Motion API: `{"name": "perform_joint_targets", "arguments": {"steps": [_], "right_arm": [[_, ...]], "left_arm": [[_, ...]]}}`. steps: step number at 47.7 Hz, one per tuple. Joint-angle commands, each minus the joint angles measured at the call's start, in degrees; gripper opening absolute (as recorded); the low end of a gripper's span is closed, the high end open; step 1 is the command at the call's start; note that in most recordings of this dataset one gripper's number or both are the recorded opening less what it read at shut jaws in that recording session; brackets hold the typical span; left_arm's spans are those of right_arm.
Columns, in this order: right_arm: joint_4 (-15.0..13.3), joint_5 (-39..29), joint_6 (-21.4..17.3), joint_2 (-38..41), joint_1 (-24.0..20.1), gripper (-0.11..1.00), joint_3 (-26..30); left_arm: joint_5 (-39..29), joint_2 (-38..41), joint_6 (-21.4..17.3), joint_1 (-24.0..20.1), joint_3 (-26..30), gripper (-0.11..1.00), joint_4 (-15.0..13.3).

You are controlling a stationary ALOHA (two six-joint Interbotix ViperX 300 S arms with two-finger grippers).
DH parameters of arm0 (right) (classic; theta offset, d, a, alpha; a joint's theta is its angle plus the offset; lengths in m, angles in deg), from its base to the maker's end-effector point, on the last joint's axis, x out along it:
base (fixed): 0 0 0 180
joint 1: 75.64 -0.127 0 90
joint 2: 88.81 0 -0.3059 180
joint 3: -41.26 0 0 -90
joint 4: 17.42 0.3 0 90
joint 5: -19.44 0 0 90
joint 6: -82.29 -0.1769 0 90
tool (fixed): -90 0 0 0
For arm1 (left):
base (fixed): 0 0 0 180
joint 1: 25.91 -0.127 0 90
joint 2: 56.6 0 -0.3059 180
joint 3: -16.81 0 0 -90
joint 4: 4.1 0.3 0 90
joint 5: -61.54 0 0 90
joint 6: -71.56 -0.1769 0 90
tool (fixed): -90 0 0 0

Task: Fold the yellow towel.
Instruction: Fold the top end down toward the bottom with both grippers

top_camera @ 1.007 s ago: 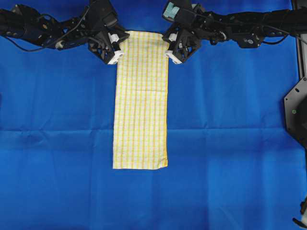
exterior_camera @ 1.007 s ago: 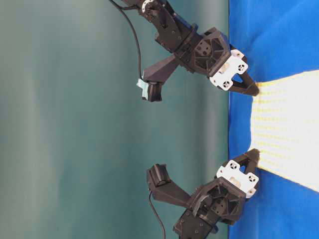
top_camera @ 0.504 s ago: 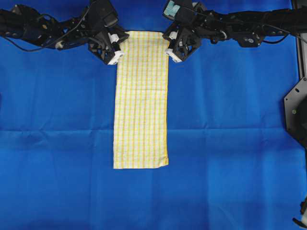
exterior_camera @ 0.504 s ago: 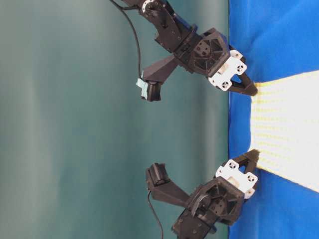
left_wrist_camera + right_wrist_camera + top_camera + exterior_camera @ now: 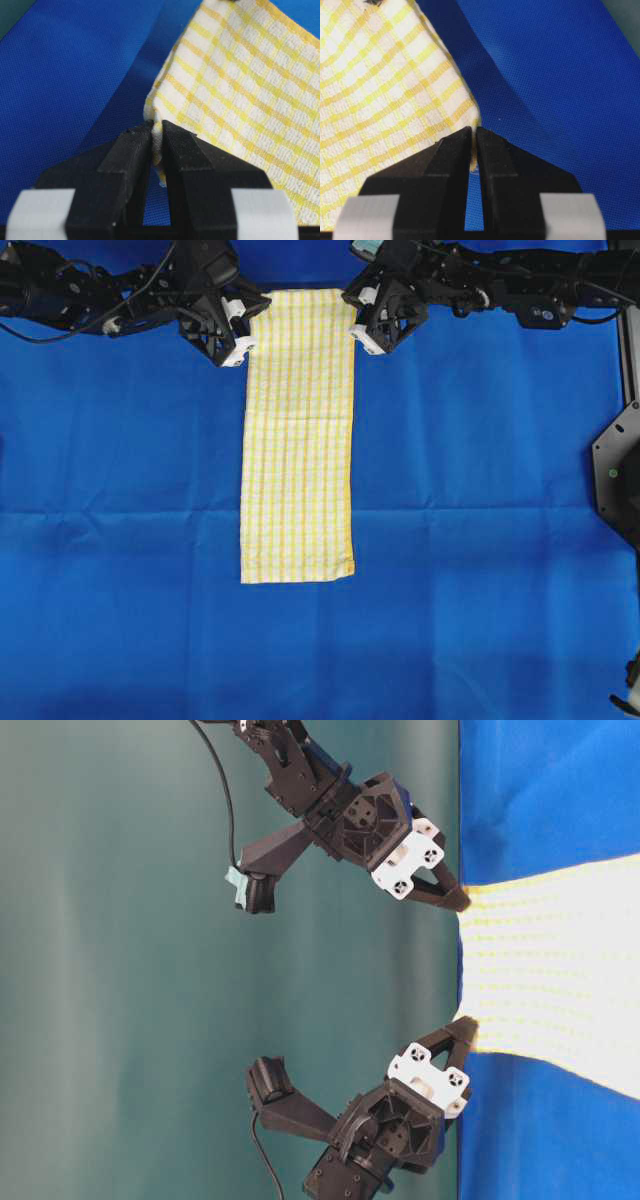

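A: Why are both grippers parked at the same end of the towel (image 5: 298, 435)?

B: Each has a corner of it. In the left wrist view the left gripper (image 5: 156, 131) has its jaws pressed together with the towel's corner pinched between the tips; the right gripper (image 5: 472, 132) does the same with the other corner. Holding both corners keeps that short edge taut between them, so it should travel as one straight line.

A: And the rest of the towel?

B: It runs away from the fingertips as a long narrow strip on the blue cloth (image 5: 480, 540), ending well apart from both grippers. From the side, the held edge looks lifted off the cloth, sloping down from the tips to where the strip lies flat, though that view is washed out over the towel, so I can't tell where it leaves the surface.

A: Why lift at all?

B: My guess is clearance. A raised edge can pass over the resting part without dragging it. The strip already looks narrow, so I'd judge a lengthwise fold is done and the held end is meant to go over to the far end.

A: Any risk?

B: Thin cloth, small pinch. If one corner slips, the edge skews and the fold lands crooked.
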Motion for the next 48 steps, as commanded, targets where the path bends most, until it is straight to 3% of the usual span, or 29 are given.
{"name": "perform_joint_targets", "arguments": {"steps": [1, 9, 19, 33, 48], "right_arm": [[-0.1, 0.0, -0.1, -2.0, 0.2, 0.04, 0.4], [0.1, -1.3, -0.2, -3.3, -1.1, 0.04, -0.1], [0.8, -2.7, -0.3, -8.4, -6.3, 0.04, -3.2], [4.1, -2.2, -0.4, -15.9, -16.0, 0.04, -9.0], [8.3, -1.0, -0.4, -16.7, -26.4, 0.04, -11.0]], "left_arm": [[-0.3, -2.2, -0.1, -0.1, 0.4, 0.05, -0.1], [-2.6, -4.8, -0.1, 1.1, -0.5, 0.05, -0.1], [-5.4, -11.8, -0.1, 6.3, -4.4, 0.05, 0.0], [-5.4, -15.1, 1.2, 17.4, -8.3, 0.05, -0.2], [-5.6, -14.4, 4.3, 28.9, -8.3, 0.05, -0.4]]}}
